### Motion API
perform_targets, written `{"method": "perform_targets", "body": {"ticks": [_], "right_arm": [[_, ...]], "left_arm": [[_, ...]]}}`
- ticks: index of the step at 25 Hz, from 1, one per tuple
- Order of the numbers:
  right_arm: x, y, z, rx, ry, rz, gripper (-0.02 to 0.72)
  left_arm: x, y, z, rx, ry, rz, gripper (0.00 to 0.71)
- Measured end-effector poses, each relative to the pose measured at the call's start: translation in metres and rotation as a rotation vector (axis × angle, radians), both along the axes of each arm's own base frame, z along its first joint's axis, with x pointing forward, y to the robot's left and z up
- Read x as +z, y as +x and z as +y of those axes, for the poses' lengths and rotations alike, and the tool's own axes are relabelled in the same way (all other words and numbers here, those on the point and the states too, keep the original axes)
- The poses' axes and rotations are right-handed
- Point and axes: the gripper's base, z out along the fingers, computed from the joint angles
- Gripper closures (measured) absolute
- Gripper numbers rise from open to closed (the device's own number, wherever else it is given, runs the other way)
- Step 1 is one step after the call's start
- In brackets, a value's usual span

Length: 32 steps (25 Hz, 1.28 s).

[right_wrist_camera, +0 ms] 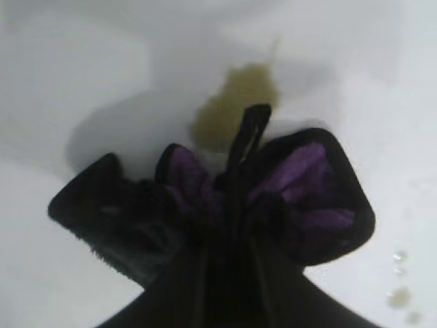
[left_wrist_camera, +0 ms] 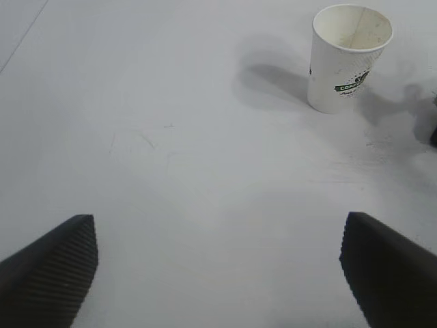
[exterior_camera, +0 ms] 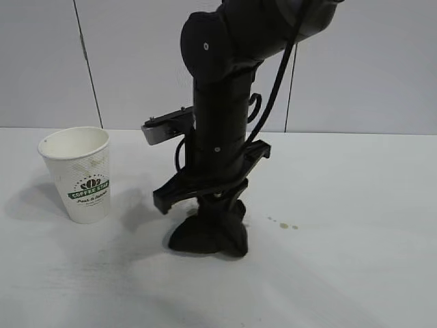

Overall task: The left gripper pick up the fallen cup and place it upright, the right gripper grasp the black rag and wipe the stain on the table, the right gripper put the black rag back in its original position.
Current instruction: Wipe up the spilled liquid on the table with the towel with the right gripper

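Right now we see the black rag (exterior_camera: 208, 236) bunched on the tabletop (exterior_camera: 355, 273) at the lower centre of the outside view, pinched in the right claw (exterior_camera: 217, 217), which points almost straight down and presses it to the surface. In the right wrist view the rag (right_wrist_camera: 205, 212) spreads out around the closed fingers, with an olive-brown stain (right_wrist_camera: 235, 102) just beyond its edge and small droplets (right_wrist_camera: 399, 295) at the lower right. In the outside view a few spots (exterior_camera: 283, 223) lie just right of the rag. The cup (exterior_camera: 78, 174) stands upright at the left, well apart from the rag. The left claw (left_wrist_camera: 218, 273) hovers wide open over bare tabletop, holding nothing, the cup (left_wrist_camera: 348, 58) at the upper right of its view.
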Motion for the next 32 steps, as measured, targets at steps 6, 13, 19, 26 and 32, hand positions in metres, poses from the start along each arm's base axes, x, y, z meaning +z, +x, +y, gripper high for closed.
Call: {"method": "perform_targets", "body": {"ticks": [6, 13, 19, 26, 32], "right_arm": [[0.0, 0.014, -0.031, -0.133, -0.033, 0.037, 0.633], [0.0, -0.001, 0.008, -0.149, 0.301, 0.16, 0.633], [0.002, -0.008, 0.042, -0.083, 0.435, 0.057, 0.633], [-0.021, -0.002, 0.045, -0.076, 0.36, -0.023, 0.633], [-0.02, 0.003, 0.036, -0.048, 0.261, -0.09, 0.633]], "left_arm": [[0.0, 0.0, 0.0, 0.0, 0.0, 0.0, 0.016], [0.0, 0.0, 0.0, 0.0, 0.0, 0.0, 0.016], [0.0, 0.0, 0.0, 0.0, 0.0, 0.0, 0.016], [0.0, 0.0, 0.0, 0.0, 0.0, 0.0, 0.016], [0.0, 0.0, 0.0, 0.0, 0.0, 0.0, 0.016]]}}
